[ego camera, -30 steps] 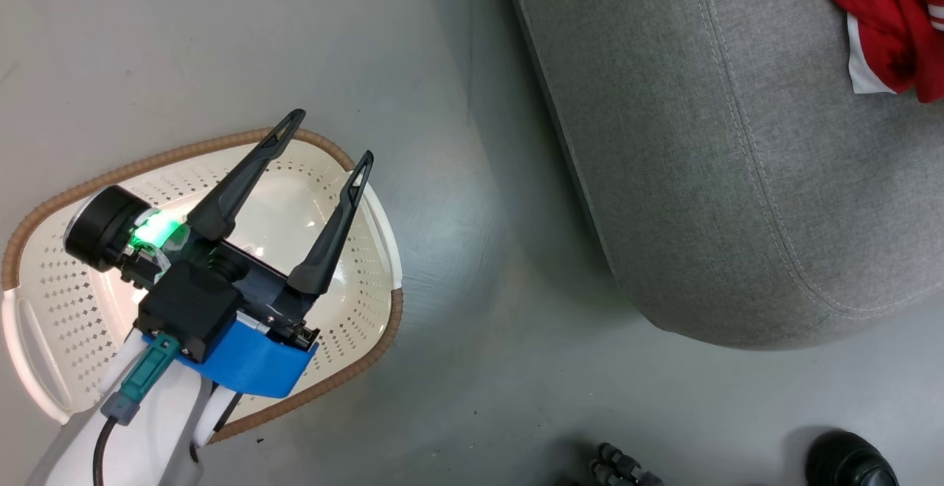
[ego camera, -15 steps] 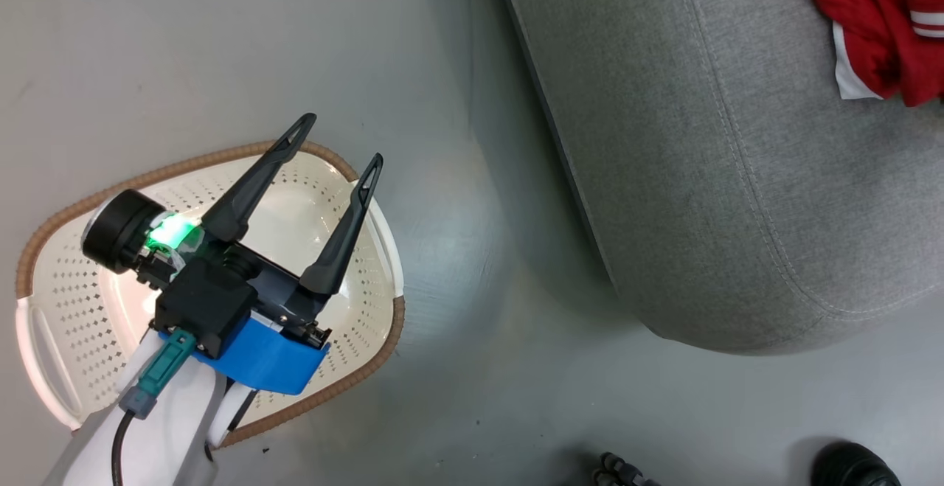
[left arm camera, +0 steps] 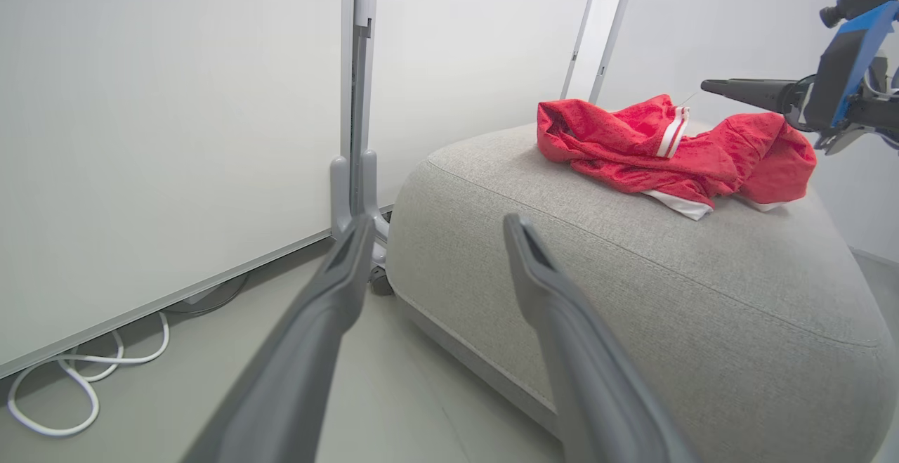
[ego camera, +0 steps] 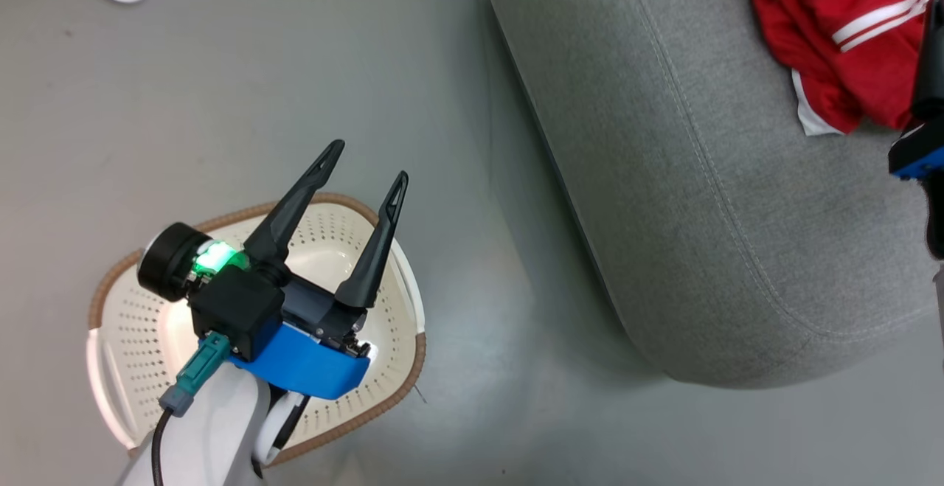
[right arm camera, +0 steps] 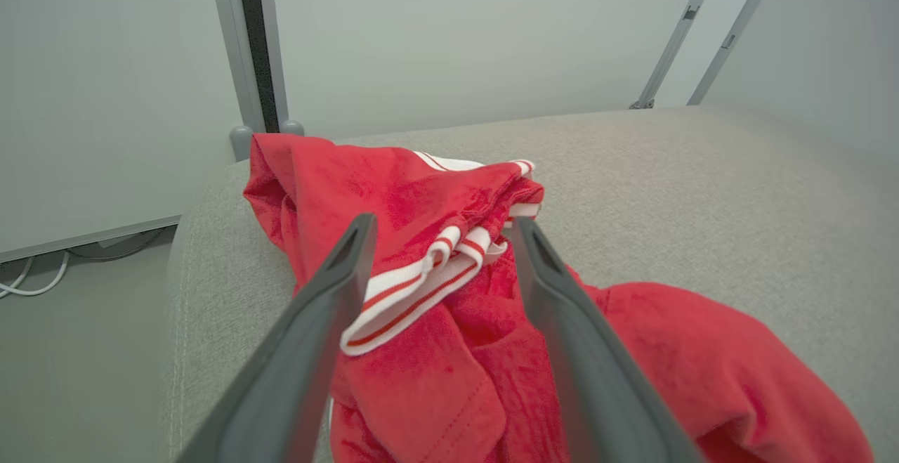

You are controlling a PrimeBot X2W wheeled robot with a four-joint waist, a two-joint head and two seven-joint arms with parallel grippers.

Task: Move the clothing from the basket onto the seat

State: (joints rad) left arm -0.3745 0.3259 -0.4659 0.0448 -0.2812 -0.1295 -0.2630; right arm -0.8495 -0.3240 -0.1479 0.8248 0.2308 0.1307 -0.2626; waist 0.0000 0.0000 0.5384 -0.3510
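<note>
Clothing [right arm camera: 393, 196]: where do we have it, working out from the fingers [right arm camera: 302, 336]?
— Our right gripper [right arm camera: 442, 223] stands spread wide and grips nothing. A white-striped band of the red fabric lies loose between the fingers, and the clothing rests on top of the seat [right arm camera: 702, 189], toward its far end.
— And off the seat?
— Our left gripper [ego camera: 369, 161], also wide and empty, hangs over the basket [ego camera: 402, 390], which stands on the floor beside the seat. What shows of the basket's inside is bare, though the left gripper hides part of it.
— How do we leave cleanly?
— We judge it best to draw the right gripper straight up, fingers apart, so the band cannot snag and slide off the seat.
</note>
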